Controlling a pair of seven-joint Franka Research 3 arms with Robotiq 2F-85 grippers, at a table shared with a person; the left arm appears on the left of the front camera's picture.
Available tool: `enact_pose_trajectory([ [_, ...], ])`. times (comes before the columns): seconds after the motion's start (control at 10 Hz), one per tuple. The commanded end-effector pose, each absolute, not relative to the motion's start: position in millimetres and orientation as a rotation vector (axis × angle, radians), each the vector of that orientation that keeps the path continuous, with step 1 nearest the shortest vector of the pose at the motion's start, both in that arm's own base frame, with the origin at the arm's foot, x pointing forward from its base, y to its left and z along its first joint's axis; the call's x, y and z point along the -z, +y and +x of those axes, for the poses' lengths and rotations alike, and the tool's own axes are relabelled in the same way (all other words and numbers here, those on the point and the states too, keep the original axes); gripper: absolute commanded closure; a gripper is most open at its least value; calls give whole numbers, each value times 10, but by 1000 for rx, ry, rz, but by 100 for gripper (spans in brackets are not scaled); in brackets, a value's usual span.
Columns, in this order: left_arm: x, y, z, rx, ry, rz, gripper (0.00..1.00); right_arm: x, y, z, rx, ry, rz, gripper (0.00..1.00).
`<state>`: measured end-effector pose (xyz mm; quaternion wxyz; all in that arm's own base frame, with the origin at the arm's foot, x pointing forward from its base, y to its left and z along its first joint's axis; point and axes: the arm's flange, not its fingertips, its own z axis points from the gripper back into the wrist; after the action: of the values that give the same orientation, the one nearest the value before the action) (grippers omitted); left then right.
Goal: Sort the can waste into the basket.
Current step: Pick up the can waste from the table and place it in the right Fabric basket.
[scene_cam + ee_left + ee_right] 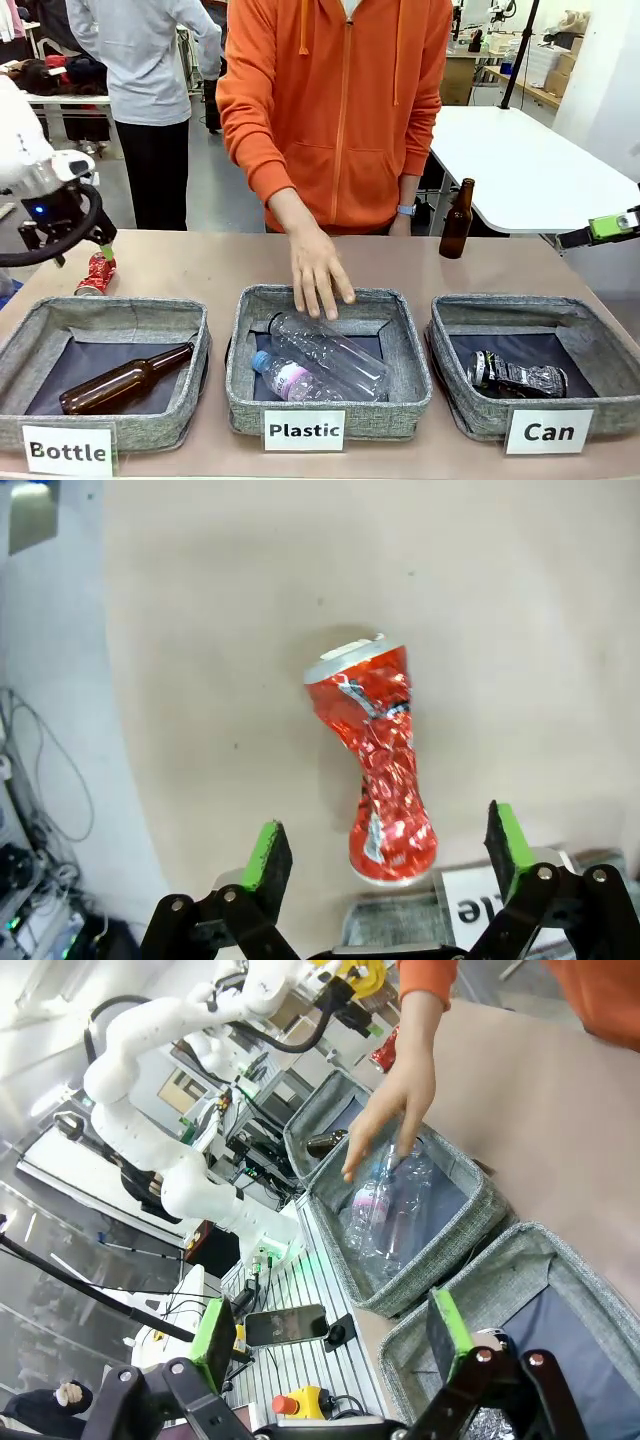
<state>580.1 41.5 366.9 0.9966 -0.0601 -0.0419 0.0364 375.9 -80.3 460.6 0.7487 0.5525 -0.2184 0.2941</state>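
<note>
**Lining up the pinch on the red can**

Hovering the left tool (387, 845) over the red can (375, 760), jaws spread wide and gripping nothing. Lying flat on the desk (420, 262) at its far left, just behind the Bottle basket (100, 310), crushed to a narrow waist with a flared end either side.

Already straddling well: long axis running between the pads (268, 850), one pad to each side. Judging the waist the best bite, so nudging forward along the can before dropping, rather than closing on the wide near end. Height above the desk being hard to read here, possibly some way to go; lowering slowly until the pads are almost brushing the surface, since thin crumpled metal could be skating out from under a high pinch. Closing gently and expecting some give.

Then lifting clear of the basket wall and crossing to the Can basket (520, 303) at far right, already holding the black can (515, 375). Keeping high while crossing: a person's hand (318, 275) is reaching over the Plastic basket (330, 298) in between. Right tool (612, 227) waiting open and empty beyond the desk's right side.
</note>
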Motion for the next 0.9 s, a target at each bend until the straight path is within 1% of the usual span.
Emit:
enact_pose_trajectory([
  [0.0,-3540,425,5966,-130,-33,-60,0,-4601,-804,3743,-657,-491,1199,0],
  [0.1,-3418,412,6055,-158,-16,-26,0,-4601,-804,3743,-657,-491,1199,0],
  [0.4,-3151,328,6219,-109,65,-14,0,-4601,-804,3743,-657,-491,1199,0],
  [0.6,-3126,315,6252,-126,54,-9,0,-4601,-804,3743,-657,-491,1199,0],
  [0.7,-3136,306,6260,-131,47,-7,8,-4601,-804,3743,-657,-491,1199,0],
  [0.8,-3146,294,6270,-131,39,-2,53,-4601,-804,3743,-657,-491,1199,0],
])
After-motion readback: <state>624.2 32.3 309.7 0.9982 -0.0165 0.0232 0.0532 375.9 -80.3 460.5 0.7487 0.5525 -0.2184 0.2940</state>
